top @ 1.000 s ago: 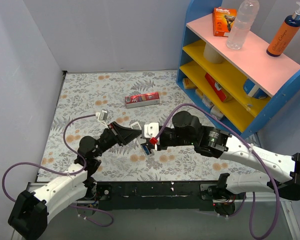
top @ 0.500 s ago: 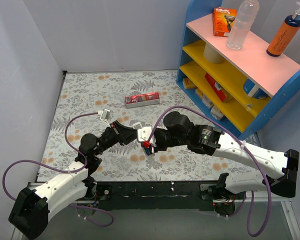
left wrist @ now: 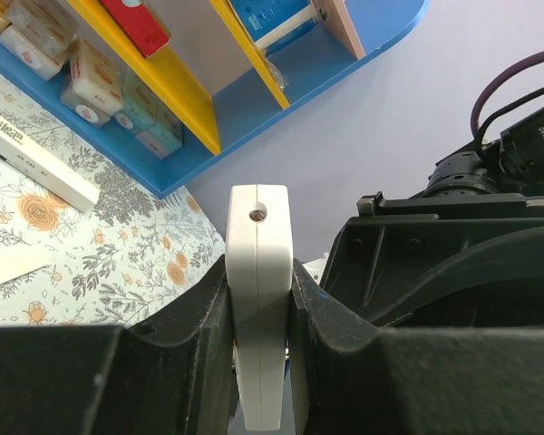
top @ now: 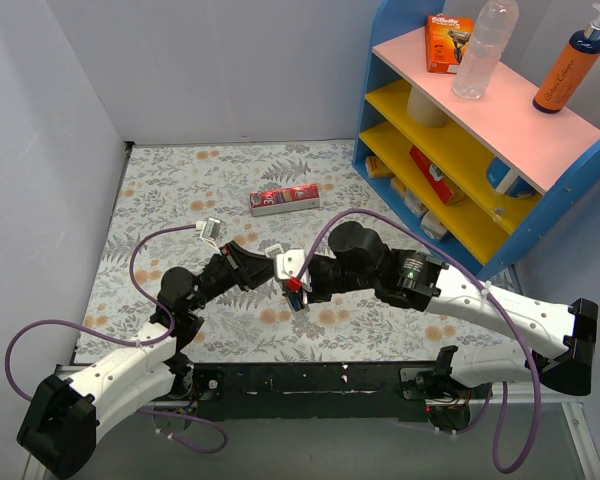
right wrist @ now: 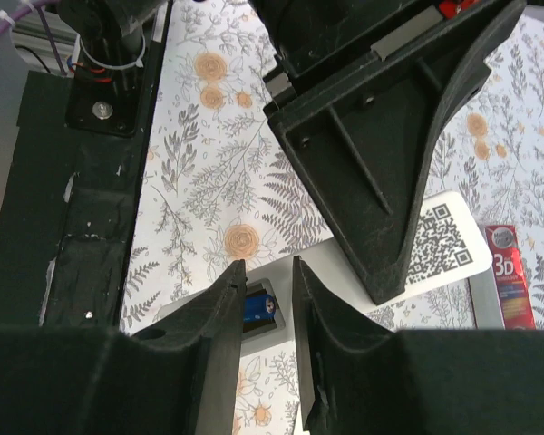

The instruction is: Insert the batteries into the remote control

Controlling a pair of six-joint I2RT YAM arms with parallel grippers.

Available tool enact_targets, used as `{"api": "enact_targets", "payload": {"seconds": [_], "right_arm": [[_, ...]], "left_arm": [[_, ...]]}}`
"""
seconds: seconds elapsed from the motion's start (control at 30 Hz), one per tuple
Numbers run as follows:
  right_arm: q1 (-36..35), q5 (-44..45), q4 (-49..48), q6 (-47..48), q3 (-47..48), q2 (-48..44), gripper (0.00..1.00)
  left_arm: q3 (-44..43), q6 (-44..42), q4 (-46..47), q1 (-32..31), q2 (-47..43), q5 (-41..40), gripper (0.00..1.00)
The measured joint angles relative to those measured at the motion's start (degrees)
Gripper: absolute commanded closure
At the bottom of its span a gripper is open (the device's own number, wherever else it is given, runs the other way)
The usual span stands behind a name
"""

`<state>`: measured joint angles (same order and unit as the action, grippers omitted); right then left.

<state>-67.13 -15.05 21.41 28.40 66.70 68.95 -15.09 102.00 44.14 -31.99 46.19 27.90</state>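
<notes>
The remote control [left wrist: 260,299] runs off the bottom edge, its flanks hidden inside the left gripper [left wrist: 259,272]. The right gripper [right wrist: 267,265] covers most of a blue battery [right wrist: 258,311].

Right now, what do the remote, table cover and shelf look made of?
Remote: white plastic, matte; moulded seam down its edge.
Table cover: printed floral sheet, paper or vinyl, can't tell; lies flat, little sheen.
Shelf: painted board, likely wood or MDF; flat solid colours, thick edges.

White arm links [top: 120,375], black joints [top: 180,290], looping purple cables [top: 131,268], black angular right gripper [right wrist: 267,272], possibly a red wrist tab [top: 293,284].
</notes>
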Motion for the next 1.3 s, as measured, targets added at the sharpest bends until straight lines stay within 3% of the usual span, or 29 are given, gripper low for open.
{"api": "enact_targets", "payload": {"seconds": [0.8,1.13,1.3], "right_arm": [[0.7,1.3,-4.4,-4.7,-4.7,-4.8,0.62],[0.8,0.2,-3.7,-4.7,-4.7,-3.3,0.68],[0.8,-0.5,-3.2,-5.0,-4.7,-3.2,0.78]], "left_arm": [[0.0,0.1,-0.2,0.0,-0.2,-0.4,1.00],[0.0,0.3,-0.5,0.0,-0.2,-0.4,1.00],[0.0,0.3,-0.5,0.0,-0.2,-0.4,1.00]]}}
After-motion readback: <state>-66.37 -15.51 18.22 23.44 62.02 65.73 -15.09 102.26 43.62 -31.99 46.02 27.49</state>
